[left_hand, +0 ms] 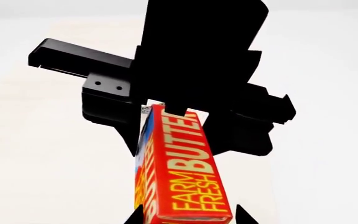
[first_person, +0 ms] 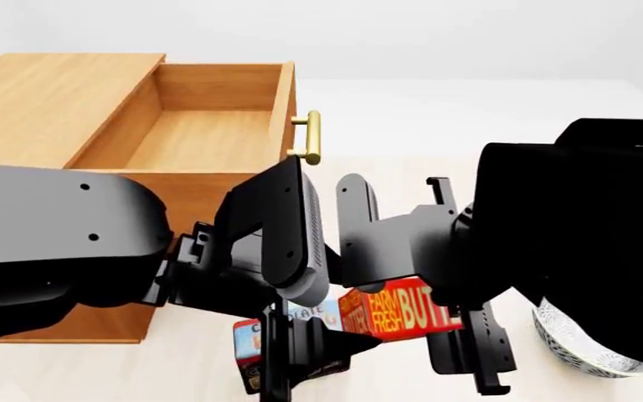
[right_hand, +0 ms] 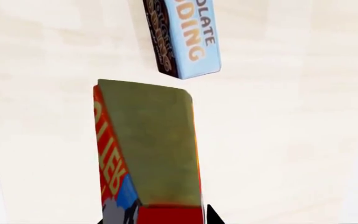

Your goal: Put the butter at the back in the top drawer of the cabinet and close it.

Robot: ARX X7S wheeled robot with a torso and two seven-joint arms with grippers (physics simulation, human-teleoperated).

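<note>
While your left gripper (left_hand: 188,219) and right gripper (right_hand: 157,219) both pinch the butter (first_person: 400,308) between them, the pudding box (right_hand: 182,37) lies below; the top drawer (first_person: 204,126) stands open beyond.

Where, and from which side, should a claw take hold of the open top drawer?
The brass bar handle, at mid-length, approached from the drawer's front: the bar stands off the wood, leaving a gap for a finger behind it.

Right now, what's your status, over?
Left pincer gripping butter; right pincer at its other end, grip unclear. Top drawer open. Pudding box lies underneath.
</note>
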